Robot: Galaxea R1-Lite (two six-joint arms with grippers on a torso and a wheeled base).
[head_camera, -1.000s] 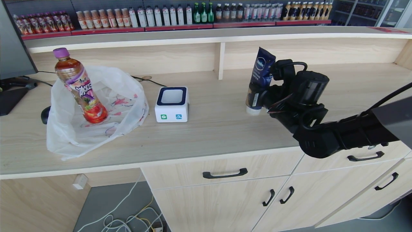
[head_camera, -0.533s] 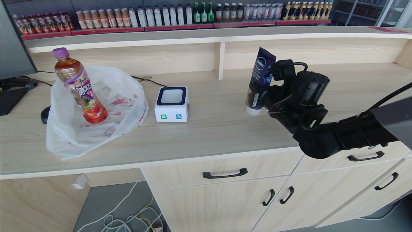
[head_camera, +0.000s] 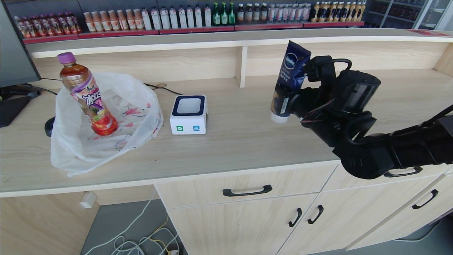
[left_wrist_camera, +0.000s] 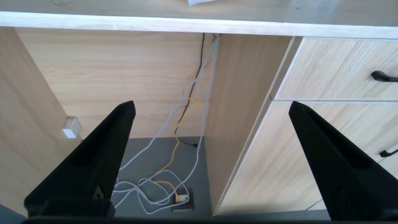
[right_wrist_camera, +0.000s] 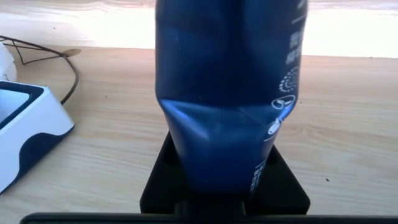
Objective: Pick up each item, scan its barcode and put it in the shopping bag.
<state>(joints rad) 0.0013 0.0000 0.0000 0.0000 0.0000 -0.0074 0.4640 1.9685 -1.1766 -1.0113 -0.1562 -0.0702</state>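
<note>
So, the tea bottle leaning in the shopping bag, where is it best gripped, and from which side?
Probably on the upper body of the tea bottle, just under its purple cap. That part stands clear, while the plastic of the shopping bag rises around the lower half. Come from above and the front, closing across the round body along its lean.

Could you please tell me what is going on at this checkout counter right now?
The robot is checking out groceries. Its right gripper is clamped on a dark blue tube, held upright with the cap down over the counter, off to the right of the barcode scanner and not yet at it. A tea bottle already stands in the white shopping bag on the left. The left gripper hangs open below the counter's edge, holding nothing.
</note>
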